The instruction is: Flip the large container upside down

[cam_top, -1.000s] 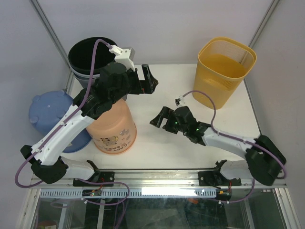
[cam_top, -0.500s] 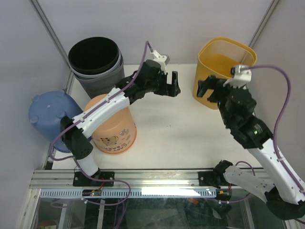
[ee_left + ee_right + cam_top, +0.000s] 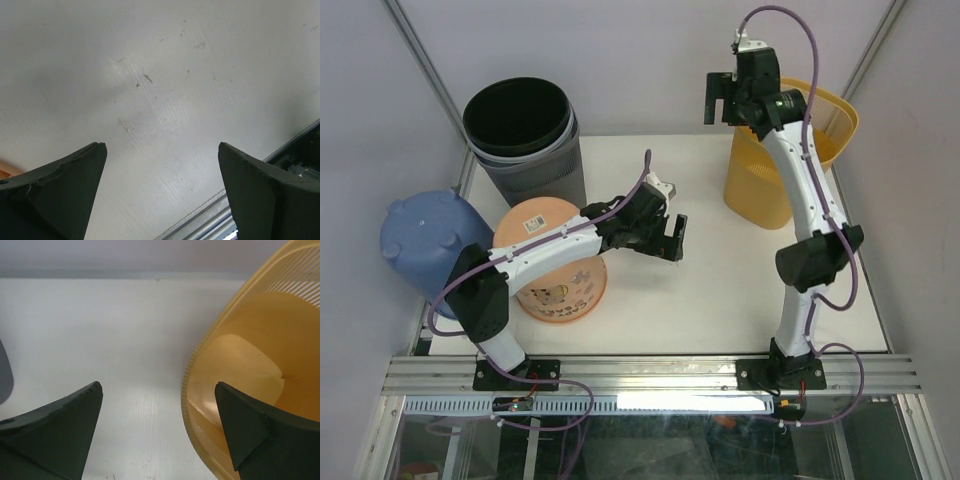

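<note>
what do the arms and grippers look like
Both the left arm and the right arm have white links with black joints. A purple cable loops along each. The left gripper and right gripper are black, with two wedge-shaped fingers.

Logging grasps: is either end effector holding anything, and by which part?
Nothing held: the left end effector hangs open over the table, the right end effector open by the yellow basket.

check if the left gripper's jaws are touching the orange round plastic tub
Apart. The top view shows bare white table between the open left gripper and the orange round plastic tub.
</note>
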Controlling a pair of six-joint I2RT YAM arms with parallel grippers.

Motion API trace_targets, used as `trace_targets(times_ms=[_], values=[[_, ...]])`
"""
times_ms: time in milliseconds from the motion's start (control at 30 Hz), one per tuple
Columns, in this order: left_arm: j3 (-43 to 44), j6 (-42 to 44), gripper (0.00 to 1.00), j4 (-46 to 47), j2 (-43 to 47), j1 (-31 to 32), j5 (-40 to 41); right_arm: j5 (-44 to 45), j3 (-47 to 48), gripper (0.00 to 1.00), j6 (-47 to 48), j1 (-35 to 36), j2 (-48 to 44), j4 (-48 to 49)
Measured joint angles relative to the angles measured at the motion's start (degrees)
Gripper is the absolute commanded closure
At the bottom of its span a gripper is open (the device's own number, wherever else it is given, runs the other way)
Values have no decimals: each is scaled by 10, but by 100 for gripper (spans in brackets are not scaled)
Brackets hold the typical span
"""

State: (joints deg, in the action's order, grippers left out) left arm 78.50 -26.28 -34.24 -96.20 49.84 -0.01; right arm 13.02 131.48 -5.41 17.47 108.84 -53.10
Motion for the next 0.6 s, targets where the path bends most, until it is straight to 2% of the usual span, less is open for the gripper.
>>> trace_targets(times_ms=[67,133,233,333,367,600], values=[[-20,-5,1,0,7,1,0,-12,23,11,4,-2,42,-28],[-30,-9,1,1,12,4,1,-21,22,24,4,-8,57,-49],[-40,-16,1,5,18,12,2,-32,18,51,7,-21,60,-55],[-44,-19,1,10,19,20,2,-44,18,89,10,-28,59,-54],[-45,-19,1,11,20,23,2,-51,18,99,7,-30,59,-54],[-45,-22,1,13,29,23,17,-115,15,100,3,-31,32,-51]])
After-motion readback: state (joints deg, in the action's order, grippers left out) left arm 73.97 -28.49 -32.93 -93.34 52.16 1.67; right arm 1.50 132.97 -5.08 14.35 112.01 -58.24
